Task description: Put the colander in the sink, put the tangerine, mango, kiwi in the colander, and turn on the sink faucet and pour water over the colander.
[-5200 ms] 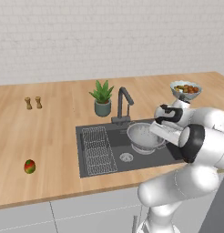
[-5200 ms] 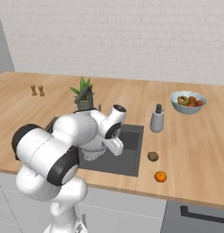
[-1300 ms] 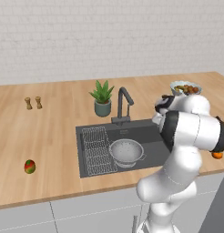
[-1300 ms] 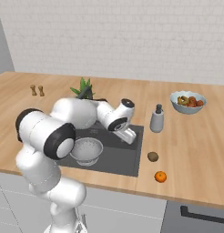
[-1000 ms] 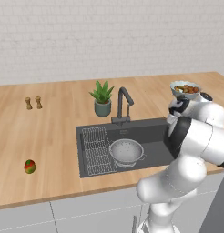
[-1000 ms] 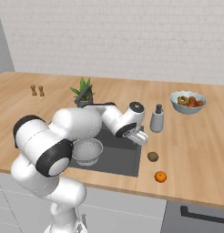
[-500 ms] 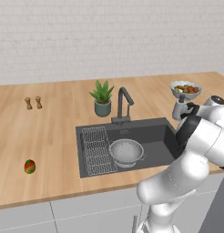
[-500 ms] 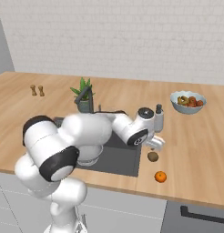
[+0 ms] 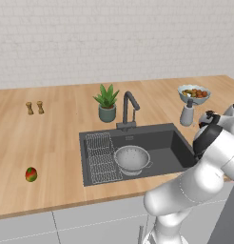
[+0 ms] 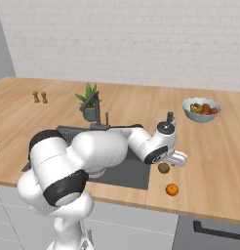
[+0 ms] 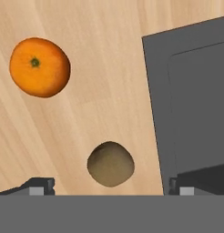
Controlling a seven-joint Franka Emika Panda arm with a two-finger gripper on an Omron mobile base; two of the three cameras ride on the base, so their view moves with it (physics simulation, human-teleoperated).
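The silvery colander (image 9: 133, 158) sits upright in the dark sink (image 9: 172, 151), beside the wire rack (image 9: 102, 157) and below the faucet (image 9: 128, 109). My gripper (image 10: 174, 161) hangs open low over the counter, right of the sink, just above the brown kiwi (image 10: 164, 168). In the hand view the kiwi (image 11: 110, 164) lies between the spread fingertips (image 11: 41, 185), not touched. The tangerine (image 11: 39, 67) rests on the wood a little beyond it, nearer the counter's front edge (image 10: 172, 189). The mango (image 9: 31, 174) lies far left of the sink. No water runs.
A pale fruit bowl (image 9: 194, 94) and a soap-pump bottle (image 9: 187, 113) stand at the back right. A potted plant (image 9: 107, 102) is behind the sink and two small shakers (image 9: 34, 108) at the back left. The sink's rim (image 11: 155, 109) runs close beside the kiwi.
The colander, held over the sink at first, now rests in the basin. My arm has swung right, out of the sink, and lowered over the kiwi.
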